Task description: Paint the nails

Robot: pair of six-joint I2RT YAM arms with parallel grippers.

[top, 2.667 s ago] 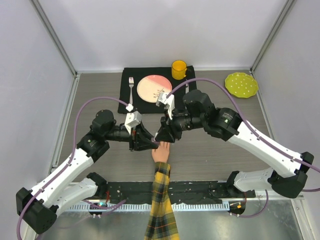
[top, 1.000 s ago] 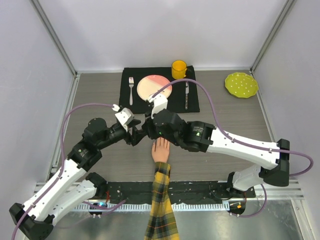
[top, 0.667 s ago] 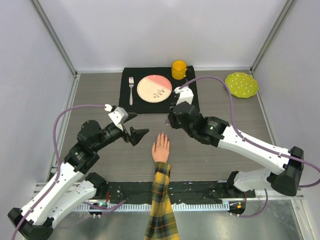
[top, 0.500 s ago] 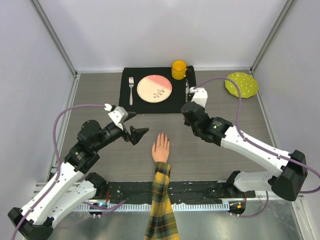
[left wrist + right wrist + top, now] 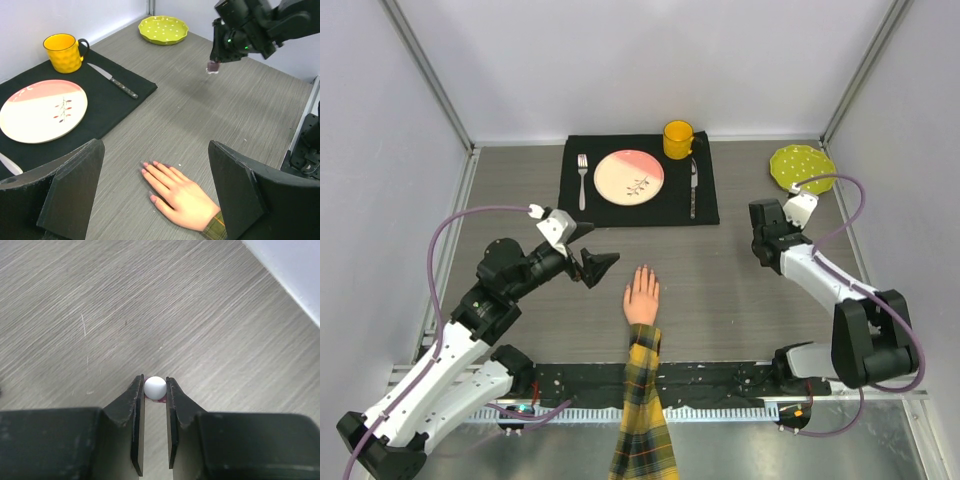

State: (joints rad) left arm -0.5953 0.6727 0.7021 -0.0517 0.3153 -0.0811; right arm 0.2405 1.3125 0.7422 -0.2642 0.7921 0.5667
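The pale mannequin hand [image 5: 642, 296] in a yellow-black plaid sleeve lies palm down at the table's near middle. Its nails [image 5: 147, 167] show pink in the left wrist view. My left gripper [image 5: 601, 264] is open just left of the hand; its wide black fingers [image 5: 75, 185] frame the hand, with nothing between them [image 5: 156, 146]. My right gripper [image 5: 764, 246] is far off to the right, near the green dish. It [image 5: 155, 385] is shut on the small purple polish bottle [image 5: 155, 387] by its white cap, held upright just above the table [image 5: 213, 66].
A black placemat [image 5: 705, 205] at the back holds a pink-and-cream plate [image 5: 629, 175], a fork [image 5: 582, 178], a knife [image 5: 693, 186] and a yellow mug [image 5: 678, 139]. A green dotted dish [image 5: 802, 167] sits back right. Grey walls enclose the table.
My right arm has swung from above the mannequin hand to the far right, carrying the bottle. My left gripper has opened wide and drawn slightly back to the left.
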